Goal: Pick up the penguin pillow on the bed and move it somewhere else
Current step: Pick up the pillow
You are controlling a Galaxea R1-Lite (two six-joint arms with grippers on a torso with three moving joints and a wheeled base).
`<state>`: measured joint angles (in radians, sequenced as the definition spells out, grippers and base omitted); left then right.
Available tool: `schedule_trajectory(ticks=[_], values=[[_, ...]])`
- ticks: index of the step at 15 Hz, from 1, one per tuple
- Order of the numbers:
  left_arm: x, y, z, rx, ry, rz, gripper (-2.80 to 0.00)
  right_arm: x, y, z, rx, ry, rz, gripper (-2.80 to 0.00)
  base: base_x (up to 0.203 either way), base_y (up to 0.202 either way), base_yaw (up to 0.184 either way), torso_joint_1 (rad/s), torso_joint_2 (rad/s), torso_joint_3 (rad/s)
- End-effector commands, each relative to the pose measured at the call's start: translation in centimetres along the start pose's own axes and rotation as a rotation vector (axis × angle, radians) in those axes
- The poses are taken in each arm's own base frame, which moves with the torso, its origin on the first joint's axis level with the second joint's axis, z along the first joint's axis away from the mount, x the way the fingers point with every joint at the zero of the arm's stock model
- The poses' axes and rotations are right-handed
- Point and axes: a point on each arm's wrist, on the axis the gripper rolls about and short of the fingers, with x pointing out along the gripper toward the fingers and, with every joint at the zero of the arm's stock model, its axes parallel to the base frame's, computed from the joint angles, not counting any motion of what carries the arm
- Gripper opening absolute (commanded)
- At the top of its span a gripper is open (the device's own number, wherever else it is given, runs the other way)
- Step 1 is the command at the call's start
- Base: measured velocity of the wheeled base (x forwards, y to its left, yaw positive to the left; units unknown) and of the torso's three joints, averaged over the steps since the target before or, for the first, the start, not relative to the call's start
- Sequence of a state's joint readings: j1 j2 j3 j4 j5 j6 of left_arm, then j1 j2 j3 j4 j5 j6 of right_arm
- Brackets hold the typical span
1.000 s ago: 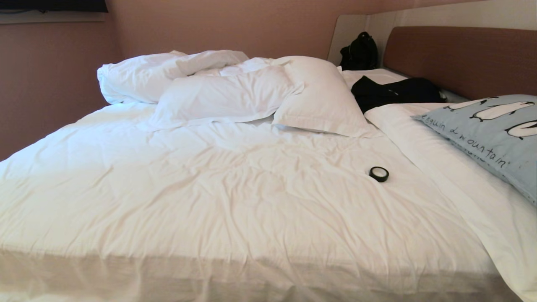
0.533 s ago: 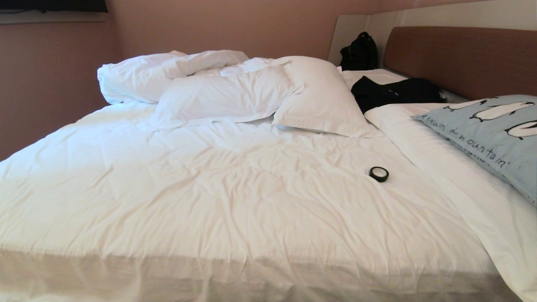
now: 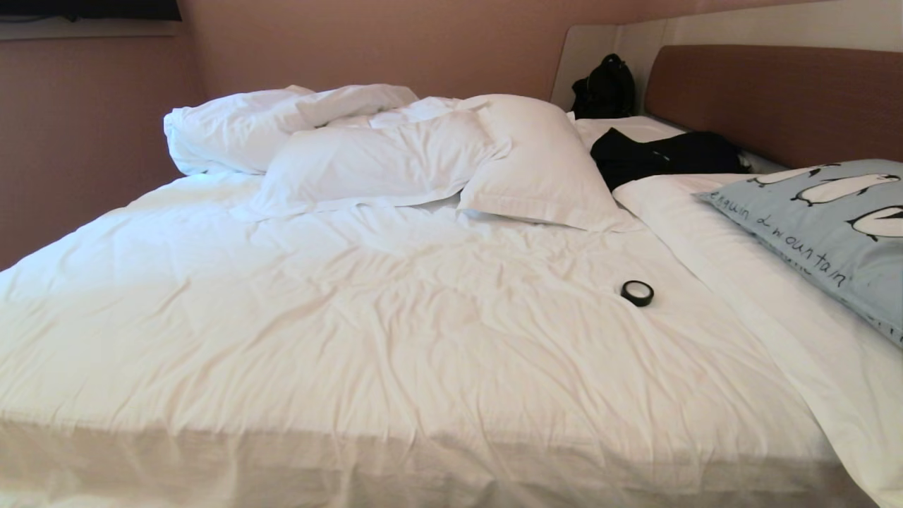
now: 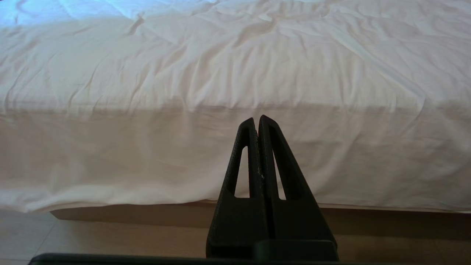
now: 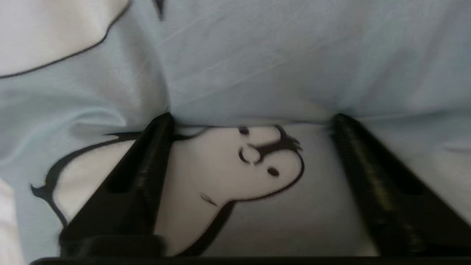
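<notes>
At the bed's (image 3: 395, 331) right side, by the brown headboard (image 3: 776, 99), the penguin pillow (image 3: 832, 226) lies on white bedding, partly cut off by the head view's right edge. Neither arm appears in the head view. In the right wrist view the right gripper (image 5: 254, 121) stands directly at the pillow (image 5: 257, 66): its two black fingers (image 5: 147, 165) are spread wide apart, with the pale blue cloth and a printed penguin filling the space between them. The fingertips reach into a fold of the cloth; contact there cannot be confirmed, and nothing is clamped. The left gripper (image 4: 256, 121) hangs low at the bed's near side, its fingers pressed together and empty, pointing at the overhanging white sheet (image 4: 184, 147) above a tan floor (image 4: 110, 239). Elsewhere on the bed: a small black tape roll (image 3: 637, 292) lies on the sheet, well apart from the pillow; two white pillows (image 3: 451, 162) and a rumpled duvet (image 3: 240, 127) sit at the far side; dark clothing (image 3: 663, 155) lies near the headboard, and a black bag (image 3: 603, 88) sits behind it.
</notes>
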<state>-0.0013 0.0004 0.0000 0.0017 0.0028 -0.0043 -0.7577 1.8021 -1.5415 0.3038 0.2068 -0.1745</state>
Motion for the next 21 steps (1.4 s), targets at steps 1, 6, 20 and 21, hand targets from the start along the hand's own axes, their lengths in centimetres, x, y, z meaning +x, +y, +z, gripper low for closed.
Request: schedule_trajectory(ticks=[1, 6, 20, 21], values=[[0.0, 0.0, -0.1, 0.000, 0.002, 0.002, -2.80, 3.1, -0.4, -1.2, 0.016, 0.071, 0.016, -2.80, 0.000, 0.000, 0.000, 0.000, 0.00, 0.000], [0.0, 0.0, 0.0, 0.000, 0.002, 0.000, -2.80, 3.7, -0.6, -1.0, 0.030, 0.064, 0.032, -2.80, 0.000, 0.000, 0.000, 0.000, 0.00, 0.000], [0.0, 0.0, -0.1, 0.000, 0.002, 0.000, -2.80, 2.0, -0.2, 2.5, 0.105, -0.243, 0.061, -2.80, 0.000, 0.000, 0.000, 0.000, 0.00, 0.000], [0.0, 0.0, 0.0, 0.000, 0.001, 0.000, -2.80, 2.1, 0.0, 2.7, 0.105, -0.256, 0.067, -2.80, 0.000, 0.000, 0.000, 0.000, 0.00, 0.000]])
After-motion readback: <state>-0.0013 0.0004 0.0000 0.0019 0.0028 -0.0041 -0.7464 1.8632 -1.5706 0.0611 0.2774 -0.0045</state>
